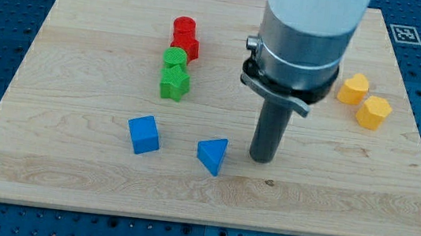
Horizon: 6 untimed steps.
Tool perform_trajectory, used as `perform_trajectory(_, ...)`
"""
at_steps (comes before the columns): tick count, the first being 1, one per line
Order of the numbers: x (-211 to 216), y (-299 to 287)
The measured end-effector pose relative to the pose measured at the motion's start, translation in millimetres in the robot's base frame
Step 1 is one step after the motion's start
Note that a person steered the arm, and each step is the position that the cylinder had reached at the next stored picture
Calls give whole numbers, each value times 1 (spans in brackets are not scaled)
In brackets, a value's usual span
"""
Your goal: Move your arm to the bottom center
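My tip (262,159) rests on the wooden counter (69,173) a little right of the view's centre and in its lower half, just beside the blue triangular block (213,155) on that block's right, with a narrow gap showing between them; there is no claw on this arm, only the dark rod, so nothing is held or gripped; the goal, the bottom centre of the counter, lies below my tip and slightly toward the view's left, and that strip looks bare; the main risk, as I judge it, is the blue triangular block, since a path that drifts left before dropping would clip its right corner and shove it down the board; the blue cube (143,134) sits further left and seems safely out of the way; the red blocks (185,37), the green blocks (174,73) and the two yellow blocks (363,100) lie well apart from any likely route; overshooting could carry the rod off the near edge; no brand or writing can be read, only a black-and-white square marker (402,33) at the counter's top right corner.
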<state>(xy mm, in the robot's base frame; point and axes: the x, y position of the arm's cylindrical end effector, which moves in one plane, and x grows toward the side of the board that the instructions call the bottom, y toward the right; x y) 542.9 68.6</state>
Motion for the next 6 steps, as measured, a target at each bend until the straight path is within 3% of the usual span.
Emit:
perform_trajectory(2,41,-16)
perform_trajectory(4,53,-75)
perform_trajectory(6,53,-83)
